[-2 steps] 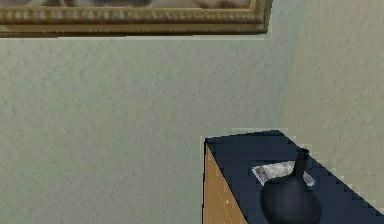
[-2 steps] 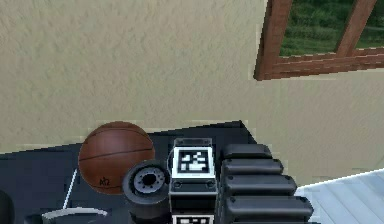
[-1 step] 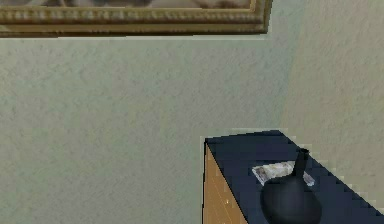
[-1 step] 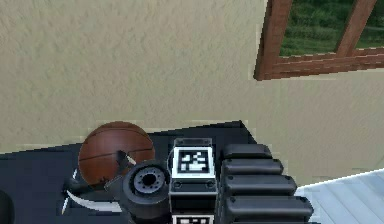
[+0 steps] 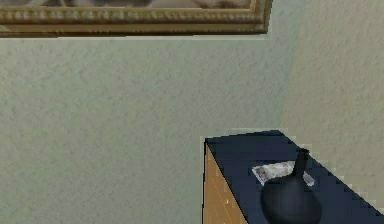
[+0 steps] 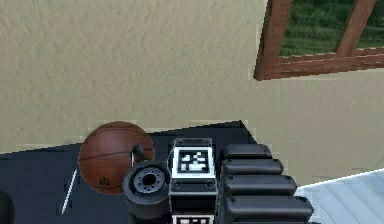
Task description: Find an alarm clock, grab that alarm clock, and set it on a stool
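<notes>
Forward view: mid cabinet top (image 5: 235, 150), a flat pale object (image 5: 270, 173), perhaps a folded newspaper. Arm side view: the gripper (image 6: 142, 172), its hold impossible to tell, is near a basketball (image 6: 108, 155); a bump could roll it over the top's edge.

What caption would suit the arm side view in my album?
Robot arm stretched out above a dark tabletop, a basketball beside it, a wood-framed window on the beige wall beyond.
</notes>
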### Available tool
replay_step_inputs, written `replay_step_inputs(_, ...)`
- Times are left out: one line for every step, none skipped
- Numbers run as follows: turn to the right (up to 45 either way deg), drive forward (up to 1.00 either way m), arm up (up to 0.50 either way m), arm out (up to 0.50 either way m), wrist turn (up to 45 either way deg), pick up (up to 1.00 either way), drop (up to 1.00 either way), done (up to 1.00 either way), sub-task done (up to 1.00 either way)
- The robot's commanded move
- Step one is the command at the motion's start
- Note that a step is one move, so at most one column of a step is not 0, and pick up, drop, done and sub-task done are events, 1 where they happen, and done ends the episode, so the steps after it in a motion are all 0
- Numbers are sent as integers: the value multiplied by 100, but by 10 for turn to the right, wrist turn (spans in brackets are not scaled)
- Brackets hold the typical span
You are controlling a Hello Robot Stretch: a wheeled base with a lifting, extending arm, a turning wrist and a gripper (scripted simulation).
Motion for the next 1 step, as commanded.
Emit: replay_step_inputs(0, 0, -28, 0, 0, 0, 0, 0, 0)
